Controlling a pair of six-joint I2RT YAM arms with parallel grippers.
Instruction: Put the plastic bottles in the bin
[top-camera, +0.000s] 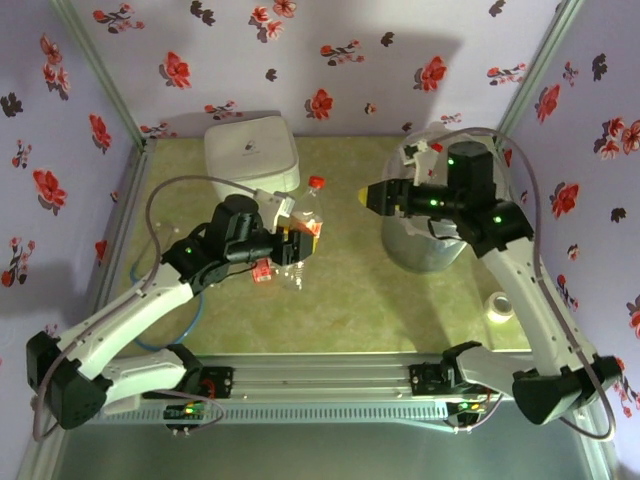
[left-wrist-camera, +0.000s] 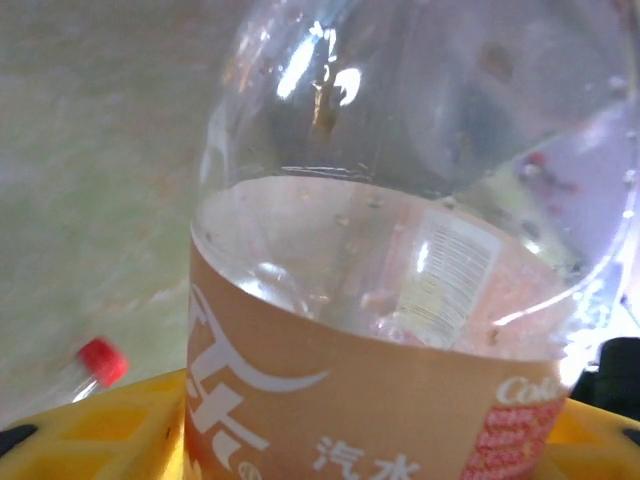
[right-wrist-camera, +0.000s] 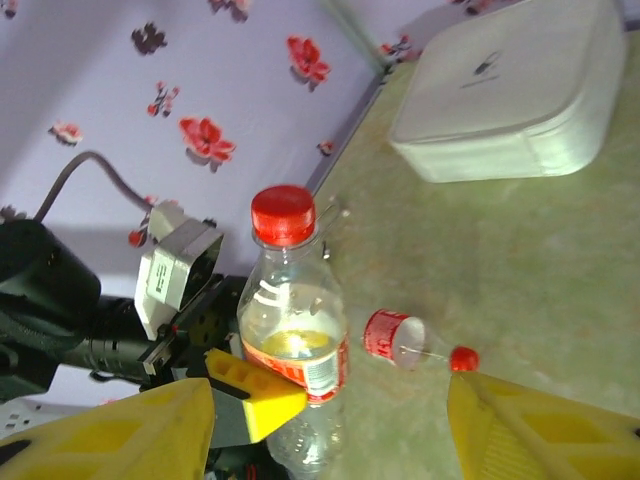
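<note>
The red-capped bottle (left-wrist-camera: 400, 300) stands upright, clamped at its label between the jaws of the left gripper (top-camera: 300, 238), with the bin (top-camera: 410, 255) off to its right, under the right gripper (top-camera: 368, 197), which gapes wide and empty.
</note>
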